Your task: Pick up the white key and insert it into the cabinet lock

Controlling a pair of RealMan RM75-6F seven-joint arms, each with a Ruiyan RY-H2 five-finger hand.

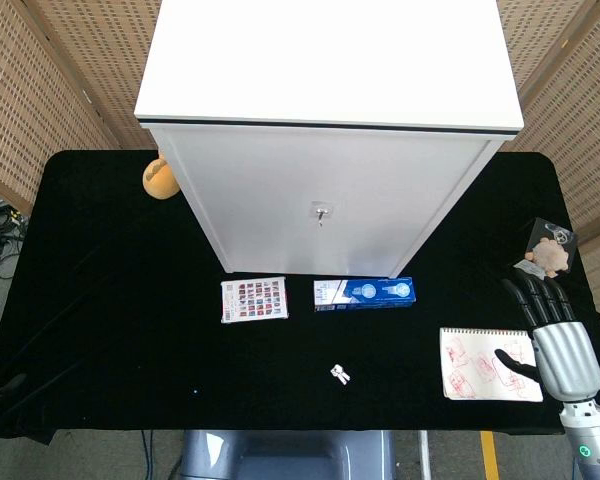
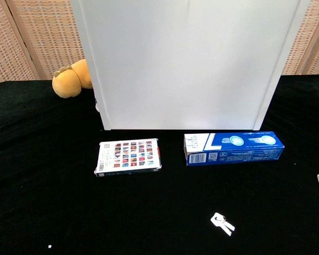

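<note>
Currently two white keys lie flat together on the black cloth-covered table (image 1: 110,330), near the front edge, forward of the boxes and well apart from everything; they look like a small flat piece with two short prongs (image 2: 222,223). One tall white smooth-panelled cabinet (image 1: 325,140) stands at the back, with one small metallic lock (image 1: 322,212) mid-door. Two flat boxes sit just in front of it: one white rectangular card box printed with a grid of coloured squares (image 1: 253,299) and one long blue-and-white carton (image 1: 364,293). One orange rounded plush toy (image 1: 159,178) touches the cabinet's left side. One spiral-bound notepad with red sketches (image 1: 475,363) and one small beige plush on a dark card (image 1: 551,250) sit at the right. Right hand (image 1: 558,340): silver palm, dark fingers spread and straight, holding nothing, partly over the notepad's edge. Left hand: only dark tips at the frame's left edge, cannot tell.
</note>
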